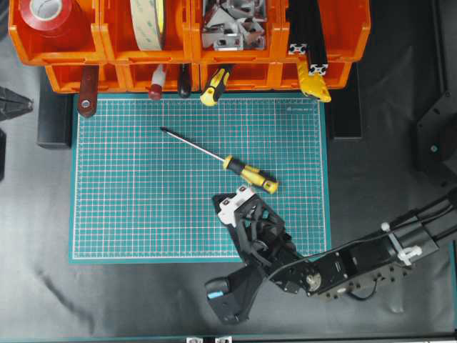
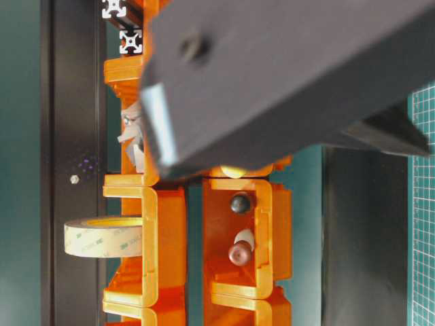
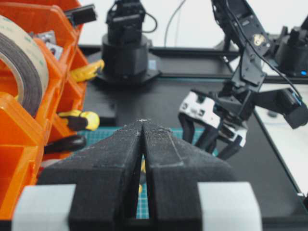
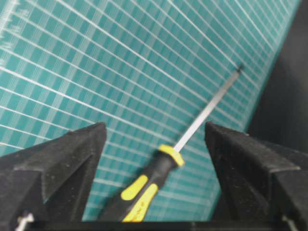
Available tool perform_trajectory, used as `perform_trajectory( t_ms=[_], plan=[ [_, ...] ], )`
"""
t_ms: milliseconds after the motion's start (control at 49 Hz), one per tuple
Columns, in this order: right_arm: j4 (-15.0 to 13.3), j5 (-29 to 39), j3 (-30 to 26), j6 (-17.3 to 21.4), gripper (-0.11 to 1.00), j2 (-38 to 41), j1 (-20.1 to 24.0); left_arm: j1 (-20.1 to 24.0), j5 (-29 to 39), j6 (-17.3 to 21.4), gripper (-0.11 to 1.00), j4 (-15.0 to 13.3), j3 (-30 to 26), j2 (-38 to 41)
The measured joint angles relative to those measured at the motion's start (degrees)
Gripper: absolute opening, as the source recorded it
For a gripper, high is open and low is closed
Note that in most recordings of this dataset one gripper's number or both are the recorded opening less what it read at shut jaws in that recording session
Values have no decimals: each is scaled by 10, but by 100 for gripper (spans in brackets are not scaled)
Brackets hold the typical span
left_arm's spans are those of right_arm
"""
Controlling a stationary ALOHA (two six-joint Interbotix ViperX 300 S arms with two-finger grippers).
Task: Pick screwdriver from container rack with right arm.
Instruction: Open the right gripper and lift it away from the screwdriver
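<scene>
A: Screwdriver (image 1: 218,155) flat on the green cutting mat (image 1: 128,214), out of the container rack (image 1: 189,61) altogether. Shaft tip points to about ten o'clock in the overhead view, striped handle trails toward four.

B: And the right gripper (image 1: 235,204)? Where's that sitting?

A: Just past the handle end, at roughly seven o'clock from the butt of the handle. Near it, but the overhead view shows a strip of mat between them, so apart.

B: Jaws?

A: Spread wide, holding nothing. From the right wrist camera the two black fingers (image 4: 53,163) stand far apart at nine and three o'clock, and the screwdriver (image 4: 159,175) lies on the mat between them, shaft running up toward one o'clock.

B: So nothing touching the handle there?

A: No contact visible; clear mat on both sides of it.

B: Left gripper (image 3: 143,126)?

A: Fingers pressed together, only a thin seam between them, nothing in them. It sits back beside the rack, well apart from the screwdriver.
</scene>
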Motion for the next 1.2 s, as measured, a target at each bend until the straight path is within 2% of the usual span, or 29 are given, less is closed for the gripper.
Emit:
perform_trajectory(
  t_ms=[184, 428, 632, 1040, 1203],
  plan=[
    [-3, 84, -12, 39, 79, -36, 11, -4, 0, 1, 0, 0, 0, 0],
    [-7, 69, 14, 88, 80, -127, 32, -4, 33, 0, 0, 0, 0, -3],
    [-7, 7, 72, 174, 80, -214, 26, -4, 54, 0, 0, 0, 1, -11],
    [-17, -47, 219, 360, 80, -381, 20, -4, 62, 1, 0, 0, 0, -17],
    [-24, -57, 256, 409, 80, -433, 17, -4, 62, 1, 0, 0, 0, -18]
  ],
)
